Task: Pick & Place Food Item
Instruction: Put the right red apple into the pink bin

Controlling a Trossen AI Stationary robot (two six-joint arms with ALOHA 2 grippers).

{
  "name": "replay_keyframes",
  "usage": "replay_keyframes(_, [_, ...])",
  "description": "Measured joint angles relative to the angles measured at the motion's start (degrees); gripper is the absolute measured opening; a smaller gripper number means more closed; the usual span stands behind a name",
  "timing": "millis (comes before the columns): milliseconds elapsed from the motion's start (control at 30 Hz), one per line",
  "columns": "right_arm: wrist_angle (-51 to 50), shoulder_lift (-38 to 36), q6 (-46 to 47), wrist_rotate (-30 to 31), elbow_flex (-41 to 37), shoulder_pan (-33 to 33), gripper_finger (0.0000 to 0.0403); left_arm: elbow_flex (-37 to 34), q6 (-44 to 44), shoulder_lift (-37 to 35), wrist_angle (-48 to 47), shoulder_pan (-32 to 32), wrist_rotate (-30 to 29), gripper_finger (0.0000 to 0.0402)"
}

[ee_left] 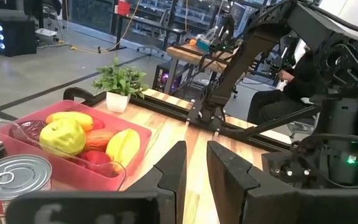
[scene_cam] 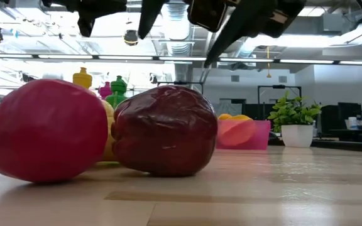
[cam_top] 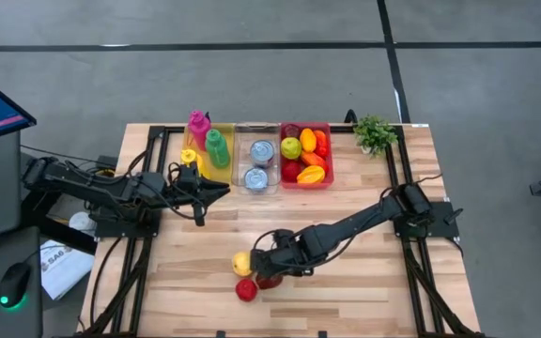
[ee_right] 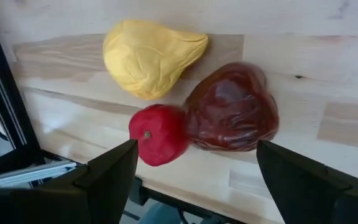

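Note:
Three food items lie close together on the wooden table near its front edge: a yellow pear-shaped one (cam_top: 242, 263) (ee_right: 151, 56), a bright red one (cam_top: 246, 289) (ee_right: 159, 134) and a dark red wrinkled one (cam_top: 269, 279) (ee_right: 232, 109). The dark red one rests against the bright red one. My right gripper (cam_top: 266, 258) (ee_right: 196, 152) hangs open above them, slanting down, with one finger on each side of the red pair and clear of both. My left gripper (cam_top: 222, 192) (ee_left: 196, 168) waits at the left, level, slightly open and empty.
At the far edge stand a yellow bin (cam_top: 195, 160) with bottles, a clear bin (cam_top: 240, 160) with cans and a red bin (cam_top: 327, 155) with fruit. A small potted plant (cam_top: 374, 133) is at the far right. Black rails run along the table's sides.

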Motion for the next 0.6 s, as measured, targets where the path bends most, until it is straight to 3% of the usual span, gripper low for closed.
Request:
replay_keyframes(300, [-6.93, 0.0, 2.82, -0.22, 0.0, 0.11, 0.0322, 0.0, 0.0, 0.0, -0.16, 0.0, 0.02, 0.0053])
replay_keyframes(600, [-4.4, 0.72, 0.16, 0.17, 0.04, 0.66, 0.0322, 0.0, 0.0, 0.0, -0.19, 0.0, 0.06, 0.0053])
